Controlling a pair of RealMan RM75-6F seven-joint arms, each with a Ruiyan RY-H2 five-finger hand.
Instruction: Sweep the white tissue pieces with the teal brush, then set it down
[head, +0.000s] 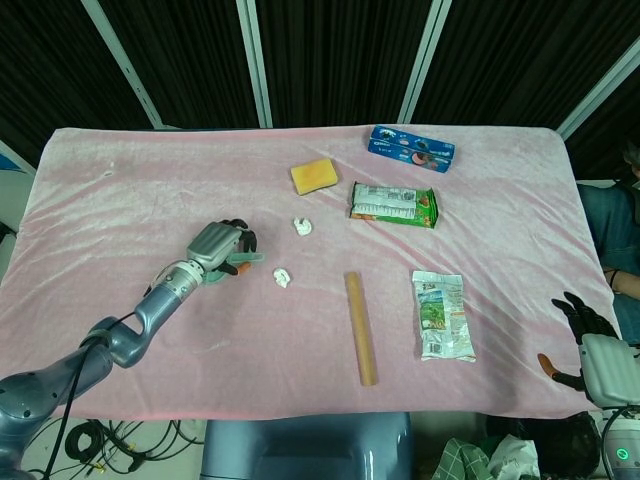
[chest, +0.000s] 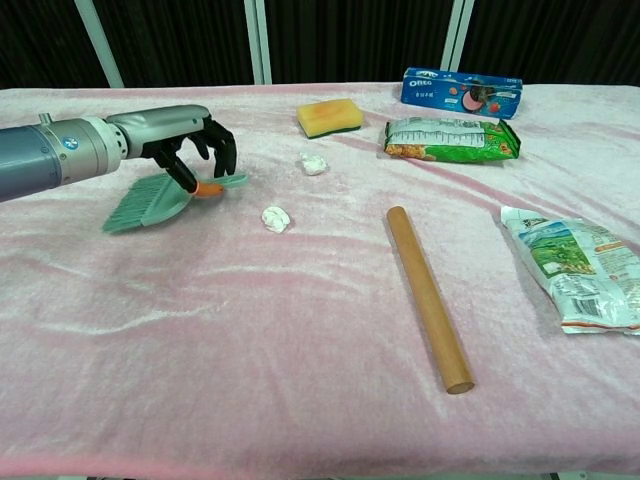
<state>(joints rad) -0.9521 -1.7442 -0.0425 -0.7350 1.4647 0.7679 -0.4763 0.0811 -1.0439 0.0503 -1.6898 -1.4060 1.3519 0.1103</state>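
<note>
My left hand (head: 218, 250) (chest: 186, 140) grips the teal brush (chest: 150, 200) by its handle, fingers curled over it. The brush lies low over the pink cloth, bristles pointing left and handle tip pointing right. One white tissue piece (head: 283, 277) (chest: 275, 218) sits just right of the brush, apart from it. A second tissue piece (head: 302, 227) (chest: 314, 163) lies farther back, near the yellow sponge. In the head view, my right hand (head: 588, 348) rests off the table's near right corner, fingers spread and holding nothing.
A yellow sponge (chest: 329, 116), a green snack bag (chest: 452, 138) and a blue cookie box (chest: 462, 91) lie at the back. A wooden rolling pin (chest: 428, 296) lies at centre right, with a white-green packet (chest: 574, 268) beside it.
</note>
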